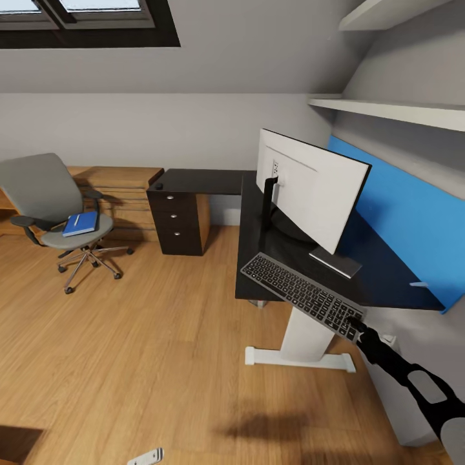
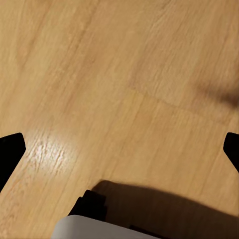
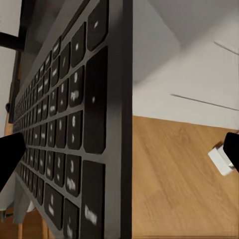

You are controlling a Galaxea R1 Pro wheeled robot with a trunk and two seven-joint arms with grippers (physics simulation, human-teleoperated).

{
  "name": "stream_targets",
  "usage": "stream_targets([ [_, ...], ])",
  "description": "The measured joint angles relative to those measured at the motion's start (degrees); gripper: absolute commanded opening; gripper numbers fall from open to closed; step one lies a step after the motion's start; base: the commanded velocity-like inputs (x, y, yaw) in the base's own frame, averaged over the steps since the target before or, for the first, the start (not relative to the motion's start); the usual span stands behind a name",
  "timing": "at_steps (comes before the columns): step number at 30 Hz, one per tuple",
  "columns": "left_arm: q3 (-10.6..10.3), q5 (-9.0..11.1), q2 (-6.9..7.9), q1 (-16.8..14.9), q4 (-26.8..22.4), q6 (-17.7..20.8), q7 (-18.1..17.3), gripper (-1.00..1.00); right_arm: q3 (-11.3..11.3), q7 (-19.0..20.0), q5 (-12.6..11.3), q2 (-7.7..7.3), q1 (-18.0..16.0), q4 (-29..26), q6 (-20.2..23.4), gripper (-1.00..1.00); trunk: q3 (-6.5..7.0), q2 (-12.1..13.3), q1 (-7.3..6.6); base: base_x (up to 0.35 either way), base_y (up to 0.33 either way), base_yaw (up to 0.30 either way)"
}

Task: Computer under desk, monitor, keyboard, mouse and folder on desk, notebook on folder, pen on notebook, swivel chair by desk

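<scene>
Swivel chair [image 1: 48, 206]: is standing far left, well apart from the desk, waiting its turn.
Folder [image 1: 81, 223]: is lying on the chair seat with a thin white stick, likely the pen [image 1: 76, 221], on top; both are for later.
Left gripper [image 2: 119, 149]: is hanging over bare wood floor [image 2: 99, 74], its jaws spread wide and holding nothing.
Desk [image 1: 258, 258]: is offering free black top near its left edge, in front of the monitor's stand.
Monitor [image 1: 310, 184]: is standing on the desk already, its white back facing the room.
Keyboard [image 1: 302, 296]: is resting slantwise on the desk's near edge, its near right end jutting past the top.
Right gripper [image 1: 359, 323]: is reaching that jutting end; in the right wrist view the fingertips [image 3: 10, 154] are sitting wide on either side of the keys, so the jaws look spread, not pinching.
Doing it well: probably nudging the keyboard fully onto the top beside the monitor's base, keeping it flat so it is not tipping off.
</scene>
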Motion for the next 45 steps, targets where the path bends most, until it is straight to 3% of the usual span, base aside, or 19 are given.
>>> stream_targets([
  [7,0.02,0.0,0.0,0.0,0.0,0.0,-0.02,1.0,-0.02,2.24,0.23,0.09,0.0,-0.1,0.02,1.0,0.0,0.0,0.0,0.0,0.0,0.0],
  [30,0.02,-0.08,0.0,0.0,0.0,-0.16,-0.02,1.0,-0.02,2.42,0.25,0.04,0.0,-0.2,0.08,1.0,0.0,0.0,0.0,0.028,0.022,0.0],
  [31,0.02,-0.08,0.0,0.0,0.0,-0.16,-0.02,1.0,-0.02,2.42,0.25,0.04,0.0,-0.2,0.09,-1.0,0.0,0.0,0.0,0.0,0.0,0.0],
  [45,0.02,-0.01,0.01,0.0,0.0,-0.1,-0.02,1.0,-0.08,2.42,0.91,0.12,0.0,-0.25,0.05,-1.0,0.0,0.0,0.0,0.0,0.0,0.0],
])
